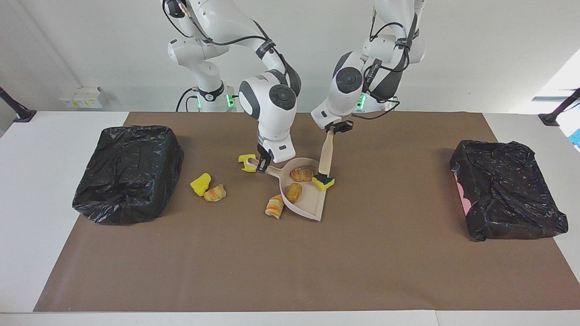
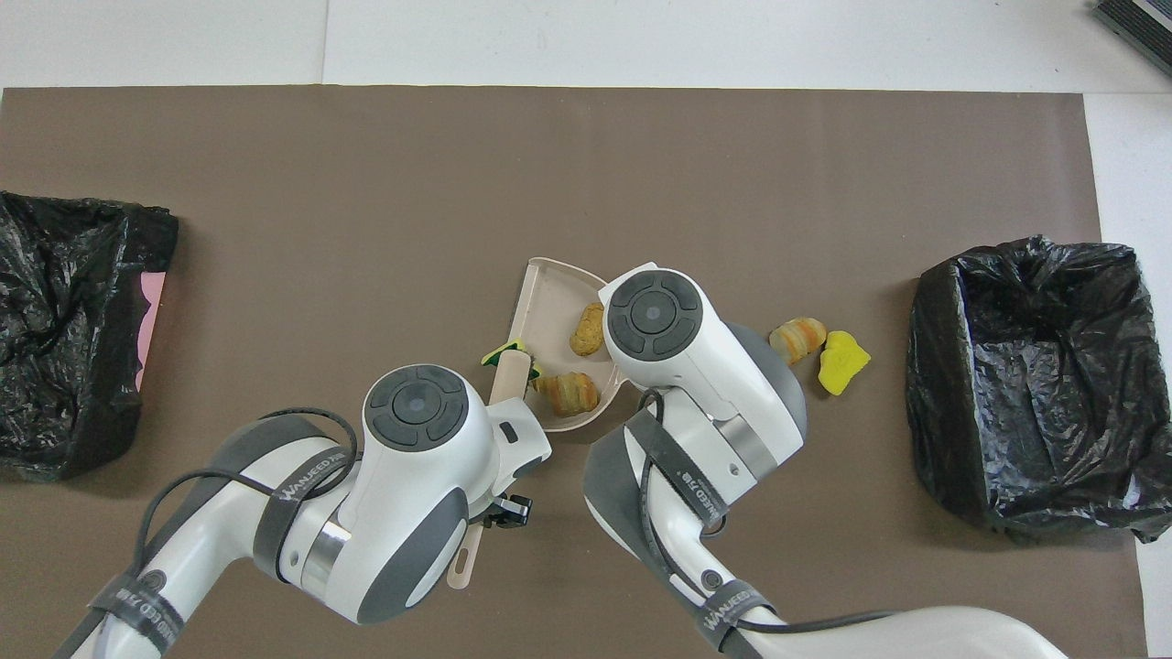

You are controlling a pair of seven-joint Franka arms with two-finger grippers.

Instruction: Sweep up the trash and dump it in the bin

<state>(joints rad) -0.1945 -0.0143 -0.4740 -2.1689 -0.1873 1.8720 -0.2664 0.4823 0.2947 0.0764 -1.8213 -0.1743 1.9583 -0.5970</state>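
My right gripper is shut on the handle of the beige dustpan, which rests on the mat. A croissant and a bread roll lie in the pan. My left gripper is shut on the brush. The brush's bristles press a green-and-yellow sponge at the pan's open edge. Another croissant touches the pan's outer wall. A yellow sponge lies beside the right gripper. A yellow sponge and a croissant lie nearer the bin.
A bin lined with a black bag stands at the right arm's end of the brown mat. A second black-bagged bin stands at the left arm's end. Both also show in the overhead view, the first and the second.
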